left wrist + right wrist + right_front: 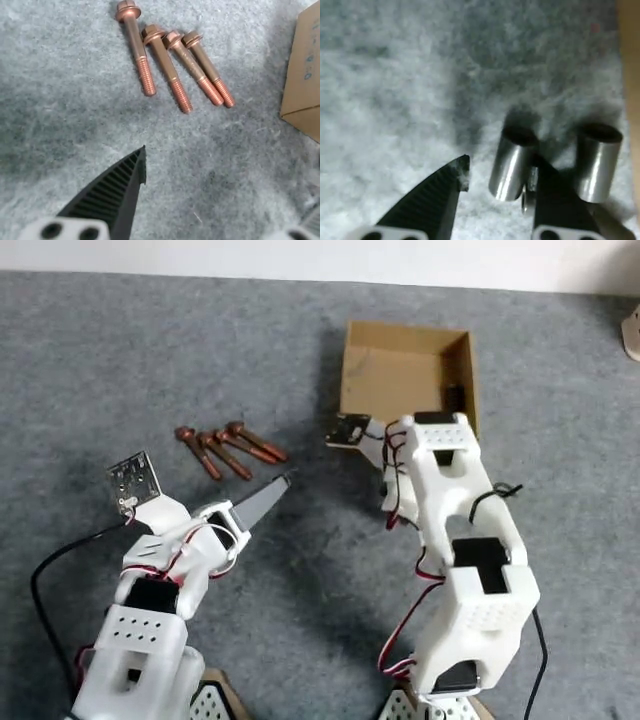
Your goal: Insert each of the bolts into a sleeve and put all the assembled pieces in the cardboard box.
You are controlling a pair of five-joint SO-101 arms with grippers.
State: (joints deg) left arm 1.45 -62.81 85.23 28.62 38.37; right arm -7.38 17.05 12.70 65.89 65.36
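Several copper bolts [228,448] lie side by side on the grey carpet, heads to the left; in the left wrist view the bolts [172,65] are a short way beyond my left gripper [225,195], which is open and holds nothing. Two upright metal sleeves stand on the carpet beside a cardboard wall [631,75]. My right gripper [501,165] is open with one sleeve [512,162] between its fingers, against the far finger [555,195]. The second sleeve [597,160] stands outside that finger. The open cardboard box [400,365] sits at the back centre.
The right arm [445,470] stretches to the box's near right corner and covers the carpet there. The left arm [160,570] sits at the front left, its dark finger [262,498] pointing at the bolts. A white object [632,332] shows at the right edge.
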